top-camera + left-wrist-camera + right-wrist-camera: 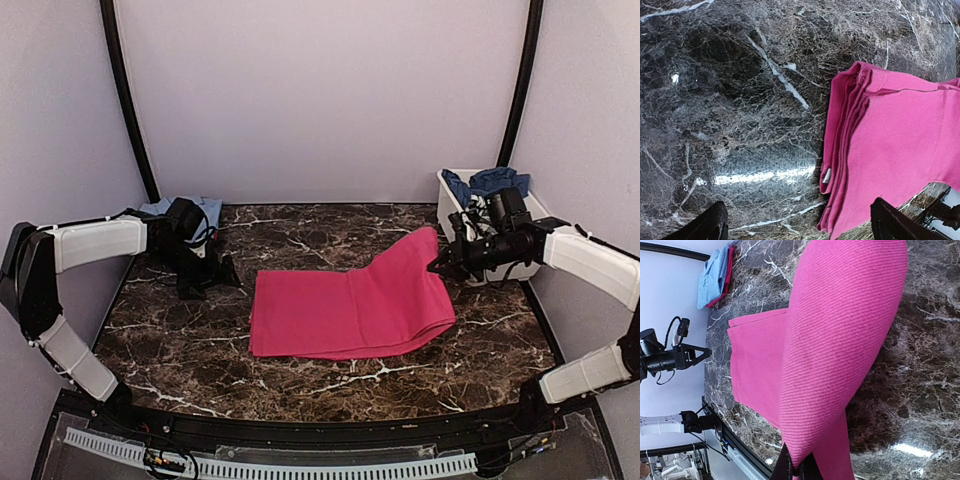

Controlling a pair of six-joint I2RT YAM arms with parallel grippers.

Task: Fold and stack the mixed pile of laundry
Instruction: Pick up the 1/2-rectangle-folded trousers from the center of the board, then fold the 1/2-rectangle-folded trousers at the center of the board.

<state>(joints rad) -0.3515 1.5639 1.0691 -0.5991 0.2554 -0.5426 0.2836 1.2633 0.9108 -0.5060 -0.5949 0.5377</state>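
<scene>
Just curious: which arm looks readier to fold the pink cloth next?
Right, probably. The right claw is shut on a lifted corner of the cloth; the left claw hangs open beside it, holding nothing.

Left arm (100, 242) partly hides the light blue shirt (208, 208); right arm (590, 262) partly covers the tub (447, 205).

Big garment (345, 312) centre; tub (444, 200) far R, shirt (208, 208) far L
</scene>
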